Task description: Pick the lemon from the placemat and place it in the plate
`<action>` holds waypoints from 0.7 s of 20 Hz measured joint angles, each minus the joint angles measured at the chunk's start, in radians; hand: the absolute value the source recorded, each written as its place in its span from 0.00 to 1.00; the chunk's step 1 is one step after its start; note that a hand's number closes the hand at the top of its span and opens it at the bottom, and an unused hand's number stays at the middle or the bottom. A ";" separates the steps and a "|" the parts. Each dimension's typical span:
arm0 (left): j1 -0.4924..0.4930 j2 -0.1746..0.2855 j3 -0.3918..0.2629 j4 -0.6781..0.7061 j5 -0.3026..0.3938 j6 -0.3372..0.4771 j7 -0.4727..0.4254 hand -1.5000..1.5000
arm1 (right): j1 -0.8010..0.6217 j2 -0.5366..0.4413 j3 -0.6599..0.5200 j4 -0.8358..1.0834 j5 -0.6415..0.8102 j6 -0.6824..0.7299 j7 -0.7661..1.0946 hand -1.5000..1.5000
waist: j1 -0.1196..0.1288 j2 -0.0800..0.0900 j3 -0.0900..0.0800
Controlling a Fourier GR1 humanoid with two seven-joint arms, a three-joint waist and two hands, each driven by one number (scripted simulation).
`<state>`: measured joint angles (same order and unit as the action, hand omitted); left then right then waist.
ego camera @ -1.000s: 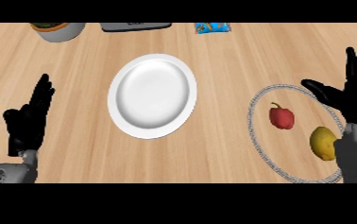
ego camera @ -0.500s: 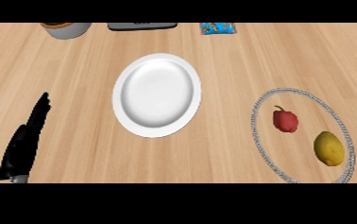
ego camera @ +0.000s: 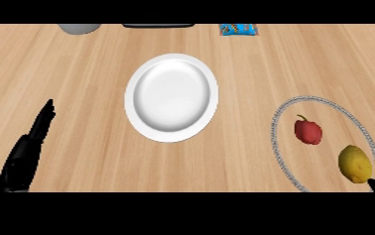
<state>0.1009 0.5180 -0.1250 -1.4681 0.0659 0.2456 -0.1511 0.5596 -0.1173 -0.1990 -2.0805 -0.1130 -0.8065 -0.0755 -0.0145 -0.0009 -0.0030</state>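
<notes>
lemon lay on round placemat, lower right of white plate, red pepper beside it, nearer the plate, left hand lower left of plate, fingers straight and pressed together, right hand only a dark tip far right of plate, state could not be told

The view is filled by a counter of light wood, with the plank seams and grain run from near to far. The surface is lit evenly, and only faint, soft shadows are seen on it.
</notes>
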 measured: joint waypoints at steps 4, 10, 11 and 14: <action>-0.007 0.002 0.003 0.000 -0.003 -0.014 -0.004 0.50 | 0.108 -0.112 0.008 -0.056 0.047 0.037 0.206 0.00 | 0.012 0.004 0.000; -0.009 -0.014 -0.002 -0.008 -0.018 -0.022 0.002 0.50 | 0.122 -0.281 -0.029 -0.090 0.075 0.108 0.520 0.00 | 0.023 0.006 0.001; -0.014 -0.017 -0.002 -0.006 -0.021 -0.022 0.007 0.50 | 0.123 -0.311 -0.036 -0.100 0.073 0.128 0.570 0.00 | 0.022 0.006 0.001; 0.012 -0.021 0.002 -0.028 -0.031 -0.022 0.001 0.50 | 0.087 -0.364 -0.047 -0.069 0.059 0.190 0.660 0.00 | 0.023 0.004 0.002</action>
<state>0.1124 0.4966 -0.1226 -1.4959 0.0348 0.2235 -0.1497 0.6463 -0.4817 -0.2461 -2.1499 -0.0536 -0.6168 0.5841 0.0089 0.0027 -0.0012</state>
